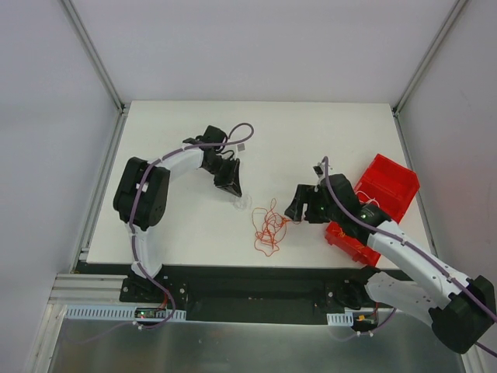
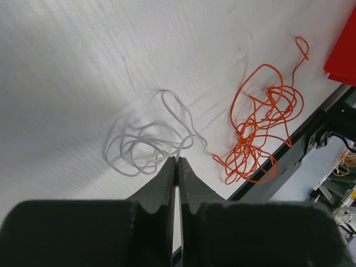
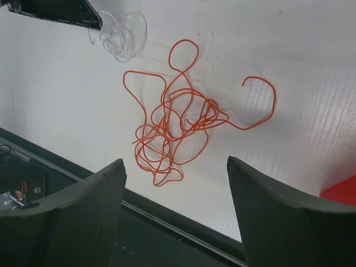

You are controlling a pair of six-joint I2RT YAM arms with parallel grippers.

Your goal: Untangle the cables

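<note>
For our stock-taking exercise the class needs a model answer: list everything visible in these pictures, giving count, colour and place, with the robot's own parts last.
orange cables: one tangled heap, strand count unclear, orange, near the table's front edge, between the grippers
white cable: one loose coil, whitish, left of the orange heap and apart from it
red bin: at least one, red, right side of the table
table: one, white
arms: two, white and black
left gripper: one, black, shut, tips at the white coil
right gripper: one, black, open, over the orange heap
</note>
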